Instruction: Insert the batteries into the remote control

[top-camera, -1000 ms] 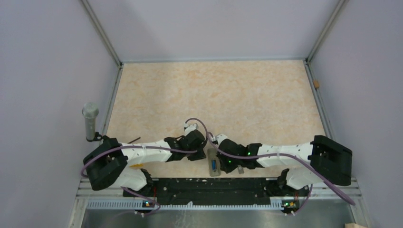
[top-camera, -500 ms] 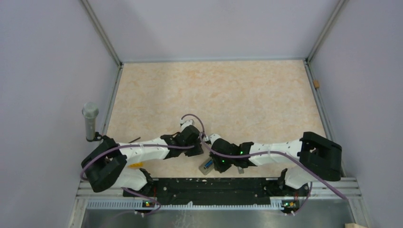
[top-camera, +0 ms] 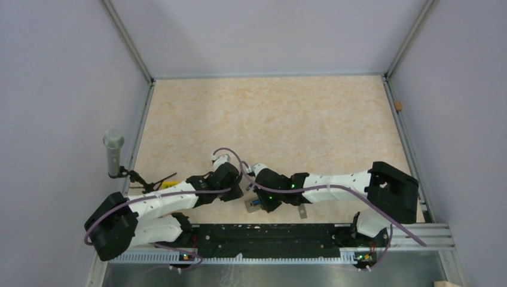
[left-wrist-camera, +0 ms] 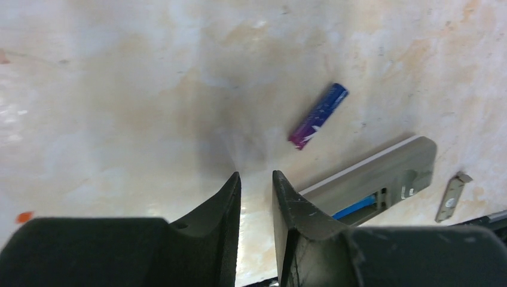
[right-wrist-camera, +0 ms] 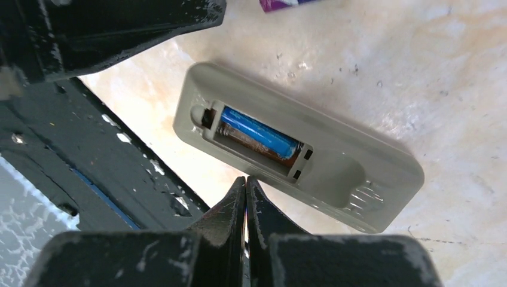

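Observation:
The remote control (right-wrist-camera: 299, 149) lies grey back up near the table's front edge, its battery bay open. One blue battery (right-wrist-camera: 257, 136) sits in the bay. The second battery (left-wrist-camera: 318, 115) lies loose on the table just beyond the remote (left-wrist-camera: 376, 176); its end shows at the top of the right wrist view (right-wrist-camera: 281, 5). My right gripper (right-wrist-camera: 246, 179) is shut and empty, its tips just off the remote's near long edge. My left gripper (left-wrist-camera: 256, 176) stands slightly open and empty, close to the remote's end and short of the loose battery. In the top view both grippers (top-camera: 233, 188) (top-camera: 263, 197) crowd over the remote (top-camera: 253, 205).
The small grey cover piece (left-wrist-camera: 451, 196) lies right of the remote, also in the top view (top-camera: 302, 211). A yellow block (top-camera: 170, 183) sits by the left arm. The black base rail (top-camera: 269, 233) runs along the front edge. A grey post (top-camera: 112, 152) stands at the left wall.
Both grippers have moved left along the front edge. The remote has slid left with them and turned from upright to slanted.

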Robot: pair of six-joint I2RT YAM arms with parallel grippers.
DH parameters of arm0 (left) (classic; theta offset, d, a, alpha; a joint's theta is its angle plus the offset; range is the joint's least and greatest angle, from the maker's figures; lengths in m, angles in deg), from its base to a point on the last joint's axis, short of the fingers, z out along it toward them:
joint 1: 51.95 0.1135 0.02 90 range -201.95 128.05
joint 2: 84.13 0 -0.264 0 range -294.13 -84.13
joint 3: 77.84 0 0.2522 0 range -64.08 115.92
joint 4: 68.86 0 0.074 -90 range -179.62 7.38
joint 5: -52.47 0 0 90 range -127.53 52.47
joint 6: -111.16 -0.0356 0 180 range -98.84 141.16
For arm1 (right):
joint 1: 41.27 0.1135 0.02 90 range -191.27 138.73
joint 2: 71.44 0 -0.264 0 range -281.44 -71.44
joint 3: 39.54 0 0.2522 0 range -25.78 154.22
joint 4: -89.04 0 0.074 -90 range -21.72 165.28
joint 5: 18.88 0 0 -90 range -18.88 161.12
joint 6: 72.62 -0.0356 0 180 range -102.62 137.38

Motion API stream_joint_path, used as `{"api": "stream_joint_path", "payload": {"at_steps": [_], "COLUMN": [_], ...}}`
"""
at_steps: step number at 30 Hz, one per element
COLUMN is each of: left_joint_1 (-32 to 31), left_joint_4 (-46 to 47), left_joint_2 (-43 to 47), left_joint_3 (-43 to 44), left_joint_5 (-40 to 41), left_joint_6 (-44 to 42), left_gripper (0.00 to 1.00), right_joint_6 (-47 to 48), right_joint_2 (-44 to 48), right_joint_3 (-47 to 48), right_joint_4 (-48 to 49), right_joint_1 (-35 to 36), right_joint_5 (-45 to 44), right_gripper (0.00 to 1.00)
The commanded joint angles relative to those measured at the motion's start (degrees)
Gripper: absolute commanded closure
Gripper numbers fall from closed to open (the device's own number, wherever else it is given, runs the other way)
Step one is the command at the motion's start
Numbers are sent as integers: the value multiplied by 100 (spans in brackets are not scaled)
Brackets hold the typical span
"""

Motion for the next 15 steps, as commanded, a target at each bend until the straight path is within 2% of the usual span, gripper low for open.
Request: {"api": "stream_joint_path", "payload": {"at_steps": [1, 4, 9, 15], "left_joint_1": [77, 78, 78, 78], "left_joint_4": [-770, -950, -1018, -935], "left_joint_2": [421, 713, 989, 1280], "left_joint_3": [-91, -101, -232, -436], "left_joint_5": [343, 414, 373, 233], "left_joint_6": [-72, -66, -30, 77], "left_gripper": [73, 73, 72, 69], "right_joint_6": [325, 507, 962, 1228], "right_joint_2": [207, 377, 363, -86], "right_joint_3": [561, 818, 1250, 1787], "right_joint_4": [-458, -739, -966, -982], "right_joint_1": [58, 63, -58, -285], "right_joint_5": [-249, -472, -778, -751], "right_gripper": [100, 93, 73, 63]}}
